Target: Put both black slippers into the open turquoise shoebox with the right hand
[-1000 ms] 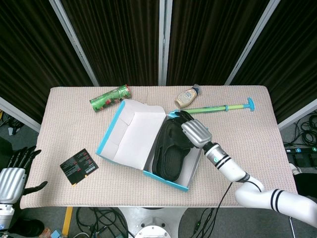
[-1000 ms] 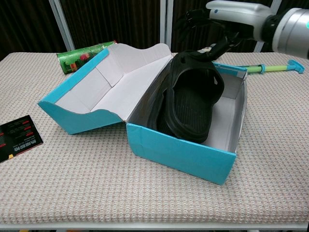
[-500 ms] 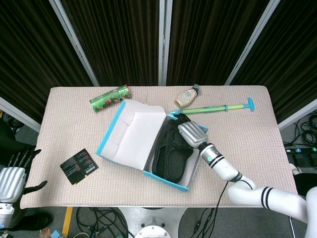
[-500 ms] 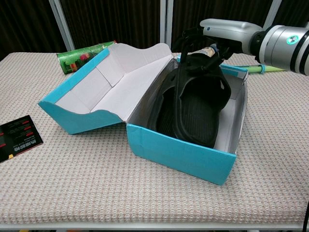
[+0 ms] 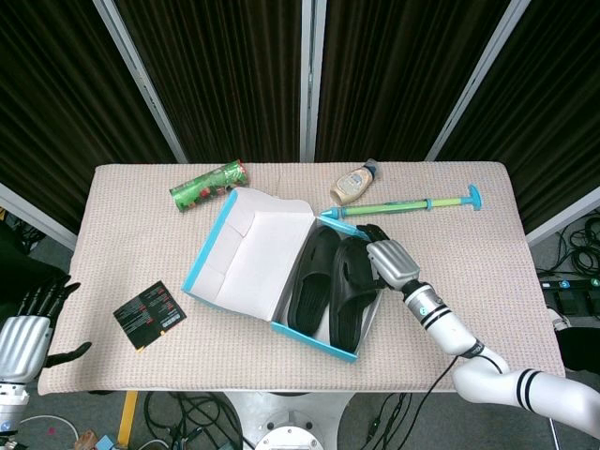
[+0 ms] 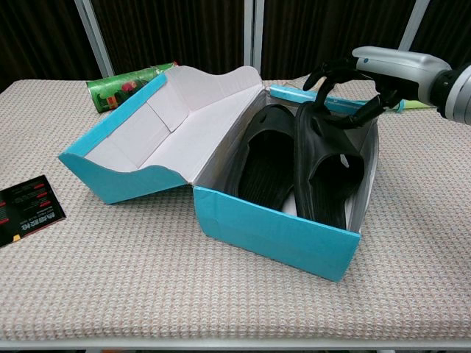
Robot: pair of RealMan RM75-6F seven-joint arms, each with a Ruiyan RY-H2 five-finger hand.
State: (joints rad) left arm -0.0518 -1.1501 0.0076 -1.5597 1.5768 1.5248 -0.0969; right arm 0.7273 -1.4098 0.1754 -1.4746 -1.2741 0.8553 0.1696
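The open turquoise shoebox (image 5: 323,344) (image 6: 272,232) sits mid-table with its lid (image 5: 246,253) folded out to the left. One black slipper (image 5: 312,278) (image 6: 263,168) lies flat in the box's left half. The second black slipper (image 5: 349,291) (image 6: 324,173) stands beside it, tilted against the right wall. My right hand (image 5: 392,260) (image 6: 372,72) is at the box's far right corner, its dark fingers (image 6: 326,72) curled on that slipper's toe end. My left hand (image 5: 23,339) hangs off the table's front left, fingers apart, holding nothing.
A green can (image 5: 208,185) (image 6: 124,83) lies behind the lid. A sauce bottle (image 5: 354,183) and a long green and turquoise stick (image 5: 412,204) lie behind the box. A black card (image 5: 148,314) (image 6: 26,209) is at the front left.
The second slipper came off the top of the first and now stands beside it on the box's right side. My right hand shifted right with it.
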